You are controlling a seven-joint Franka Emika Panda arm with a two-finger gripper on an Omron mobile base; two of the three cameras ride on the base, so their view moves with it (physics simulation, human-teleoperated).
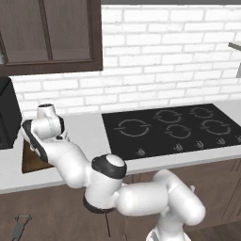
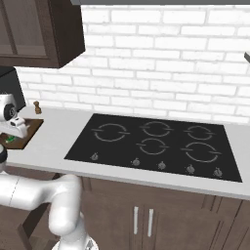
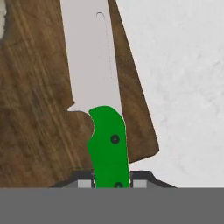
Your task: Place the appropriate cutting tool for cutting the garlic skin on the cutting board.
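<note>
Placement step: the gripper (image 3: pixel 112 183) is clenched on the green handle of the knife (image 3: pixel 103 105), whose white blade runs toward 12 o'clock in the hand view over the board (image 3: pixel 39 109), near the board's edge at 3 o'clock where it meets the counter (image 3: pixel 183 87). The next move calls for lowering the knife flat onto the wood, then releasing it. Whether the blade touches the board cannot be told.
</note>
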